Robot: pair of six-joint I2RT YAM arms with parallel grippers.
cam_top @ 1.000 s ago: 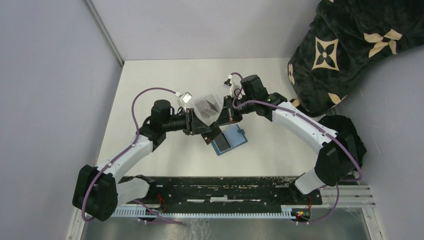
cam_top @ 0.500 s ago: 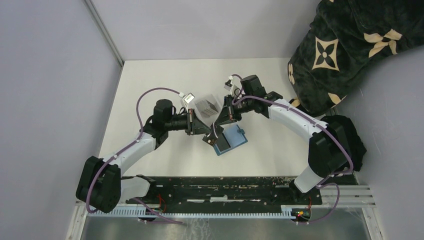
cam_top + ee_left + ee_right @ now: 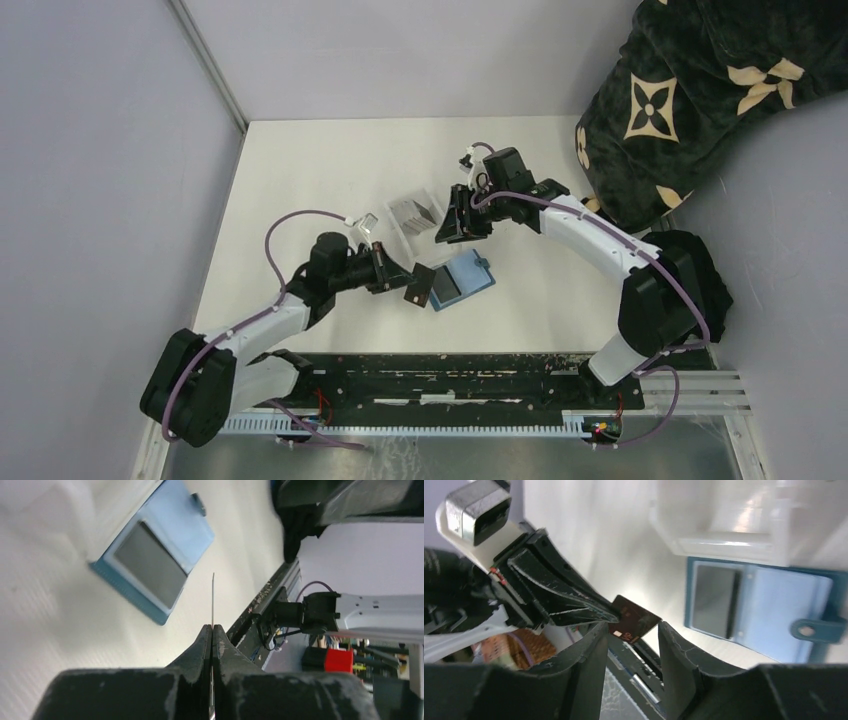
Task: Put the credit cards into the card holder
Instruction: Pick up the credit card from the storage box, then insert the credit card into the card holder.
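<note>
Now L gripper point(image 3: 212, 629) pinches dark card point(image 3: 636, 620) nr teal wallet point(image 3: 462, 282); R gripper point(image 3: 445, 235) part open, empty.

A white table point(image 3: 330, 160) between lilac walls point(image 3: 100, 150), dark patterned blanket point(image 3: 700, 80) at right.

Dark card point(image 3: 634, 622) in left gripper point(image 3: 612, 616), near unfolded card holder point(image 3: 769, 615)

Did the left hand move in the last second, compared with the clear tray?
Yes. The left hand, shut on a dark card, drew back from the clear tray toward the arm bases, and now sits beside the card holder.
</note>
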